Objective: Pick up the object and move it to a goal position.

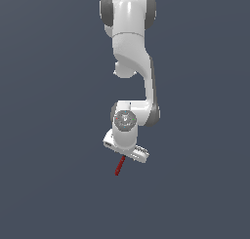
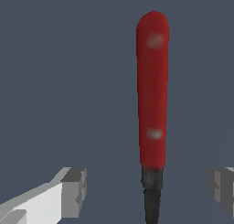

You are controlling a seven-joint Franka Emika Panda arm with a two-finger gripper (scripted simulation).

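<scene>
The object is a thin stick with a red handle point(image 2: 152, 90) and a dark metal head point(image 2: 152, 195). In the exterior view, the red handle point(image 1: 119, 166) sticks out from under the white hand. My gripper point(image 2: 147, 191) is open, with one grey fingertip point(image 2: 75, 191) on one side of the stick and the other point(image 2: 222, 189) on the opposite side. There is a clear gap between each fingertip and the stick. The dark head lies between the fingers and the handle points away from them. In the exterior view, the gripper point(image 1: 125, 154) is directly over the stick's head end, which is hidden.
The surface all around is a flat, plain dark grey-blue floor point(image 1: 53, 184). The white arm point(image 1: 132, 52) reaches down from the top of the exterior view. No other objects and no goal marker show.
</scene>
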